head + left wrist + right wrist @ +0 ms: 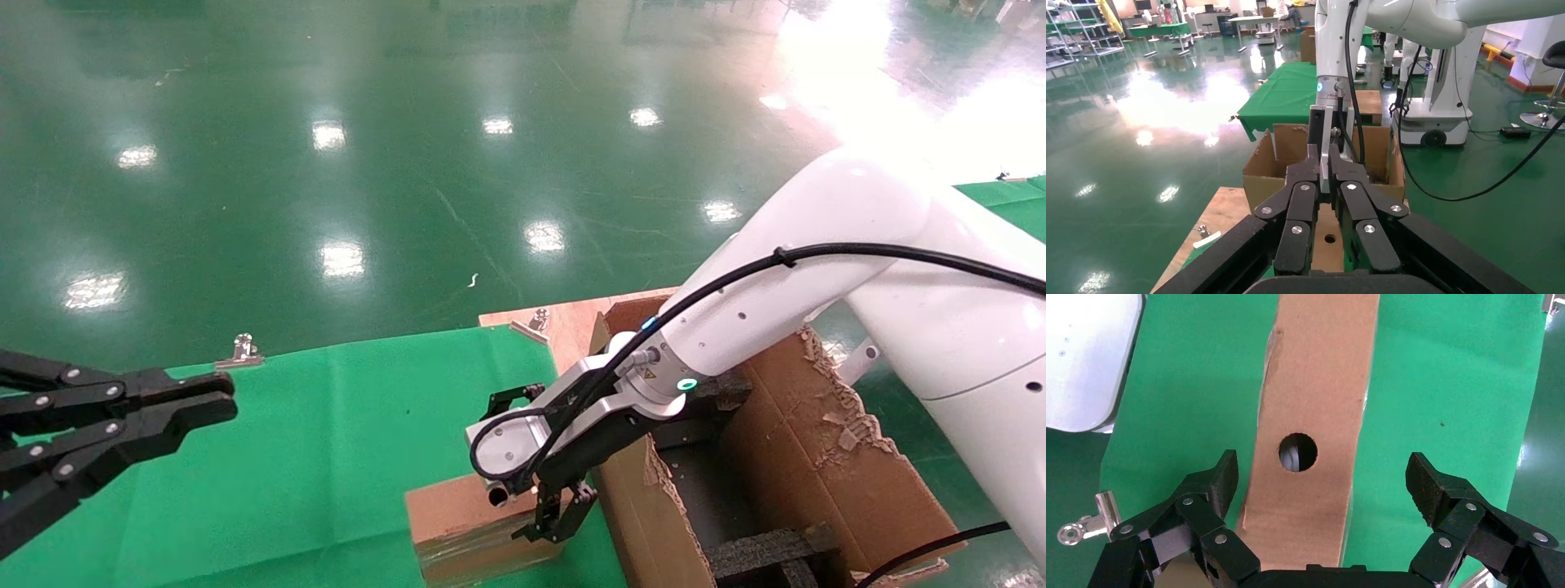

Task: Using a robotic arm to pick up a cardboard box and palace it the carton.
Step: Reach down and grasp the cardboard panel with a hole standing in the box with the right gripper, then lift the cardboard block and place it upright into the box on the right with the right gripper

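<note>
Covering the near part of the table, a green cloth is clipped at its far edge by a metal clip; bare wood shows at the far right corner.

Carton: large, brown, ragged flaps, black foam inside; stands at the cloth's right edge.

Robotic arm: white, the robot's right, reaching down over the carton's left wall toward the cloth, green ring light at the wrist.

Box: small, brown, tape-wrapped, resting on the cloth just left of the carton, a round hole in its narrow upper face.

Right gripper: directly above the box, jaws spread wide, one finger on either side of the narrow face, apart from it.

Left gripper: black, hanging over the cloth's left side, well apart from the box, fingers pressed together and holding nothing.
</note>
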You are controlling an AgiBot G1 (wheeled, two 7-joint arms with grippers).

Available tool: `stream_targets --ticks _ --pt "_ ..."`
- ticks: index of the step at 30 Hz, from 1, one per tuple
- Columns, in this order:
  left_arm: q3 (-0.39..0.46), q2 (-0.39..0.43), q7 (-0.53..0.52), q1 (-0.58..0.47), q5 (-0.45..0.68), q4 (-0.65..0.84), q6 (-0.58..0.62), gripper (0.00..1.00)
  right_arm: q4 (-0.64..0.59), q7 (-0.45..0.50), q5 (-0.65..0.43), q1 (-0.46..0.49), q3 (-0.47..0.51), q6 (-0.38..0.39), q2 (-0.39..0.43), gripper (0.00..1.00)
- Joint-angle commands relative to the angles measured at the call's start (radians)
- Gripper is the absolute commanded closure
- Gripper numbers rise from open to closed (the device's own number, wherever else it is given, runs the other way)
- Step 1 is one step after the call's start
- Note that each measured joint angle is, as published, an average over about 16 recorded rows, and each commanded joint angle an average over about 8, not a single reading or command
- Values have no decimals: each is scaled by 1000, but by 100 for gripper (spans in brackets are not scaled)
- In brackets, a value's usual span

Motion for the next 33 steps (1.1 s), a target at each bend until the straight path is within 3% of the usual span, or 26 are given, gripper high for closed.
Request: stream_targets --ticks 1,2,4,33 --pt "0 0 0 0 0 0 0 0 -5 -2 -6 5 -8 0 -6 81" --pt "0 0 0 0 0 0 0 0 -5 -2 -4 4 -7 0 -5 92" --pt "0 0 0 0 0 0 0 0 -4 -2 -1 2 -5 0 -3 100" --pt "0 0 0 0 0 0 0 0 3 1 14 -7 9 1 6 100"
